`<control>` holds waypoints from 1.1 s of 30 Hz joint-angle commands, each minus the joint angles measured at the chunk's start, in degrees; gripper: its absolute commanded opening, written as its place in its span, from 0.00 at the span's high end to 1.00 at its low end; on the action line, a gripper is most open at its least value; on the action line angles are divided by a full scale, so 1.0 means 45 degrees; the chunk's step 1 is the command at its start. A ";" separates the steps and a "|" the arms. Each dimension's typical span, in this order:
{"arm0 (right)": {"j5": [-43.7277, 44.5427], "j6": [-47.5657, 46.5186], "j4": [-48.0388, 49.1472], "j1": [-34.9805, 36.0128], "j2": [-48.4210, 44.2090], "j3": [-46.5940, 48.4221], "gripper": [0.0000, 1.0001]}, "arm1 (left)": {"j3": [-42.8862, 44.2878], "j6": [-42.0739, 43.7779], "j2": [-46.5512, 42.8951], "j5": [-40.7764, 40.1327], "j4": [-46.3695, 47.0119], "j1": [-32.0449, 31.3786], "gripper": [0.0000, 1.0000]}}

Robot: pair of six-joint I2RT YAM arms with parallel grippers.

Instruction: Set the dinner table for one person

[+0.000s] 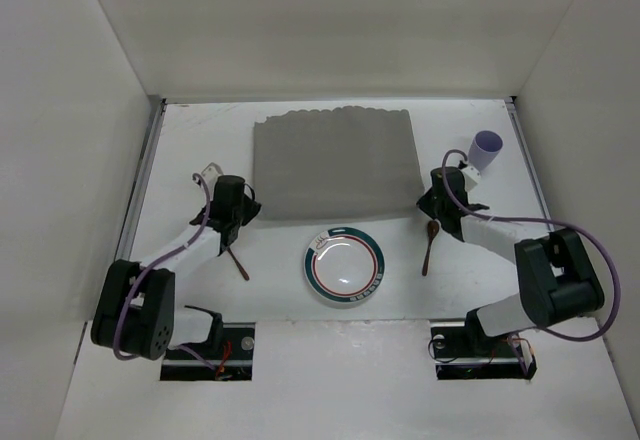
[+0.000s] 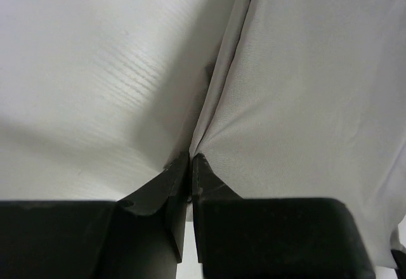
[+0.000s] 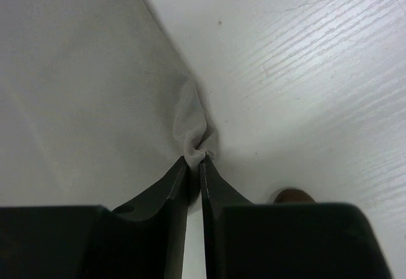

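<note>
We're on the dinner table (image 1: 200,140): matt white, and close up we see fine ridges across it. Its edge rail (image 1: 140,190) reads as thin metal. The placemat (image 1: 335,160) is soft grey cloth, finely woven. The plate (image 1: 345,270) gleams, smooth and glazed. The spoon (image 1: 427,250) looks like brown wood. The left gripper (image 2: 190,158) shows dull black fingers (image 2: 155,196), seemingly plastic.

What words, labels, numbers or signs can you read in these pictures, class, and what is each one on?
No text can be read.
The plate has small dark marks on its striped rim, too small to tell whether they are lettering.
The purple cup and the grey placemat show no writing in any view.
</note>
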 commanded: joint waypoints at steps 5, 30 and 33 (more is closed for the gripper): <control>0.0013 -0.0405 -0.0311 0.0302 -0.1362 -0.0826 0.67 | -0.0628 0.0388 -0.1626 -0.1118 -0.1531 0.0604 0.86; 0.0034 0.0726 0.2502 0.2022 0.1250 0.0696 0.88 | 0.0838 -0.0158 0.1808 -0.1118 0.0420 -0.2521 0.73; -0.0474 0.1389 0.2423 0.2081 0.1526 0.0249 0.88 | 0.0272 -0.0236 0.1848 -0.1118 0.0517 -0.2170 0.74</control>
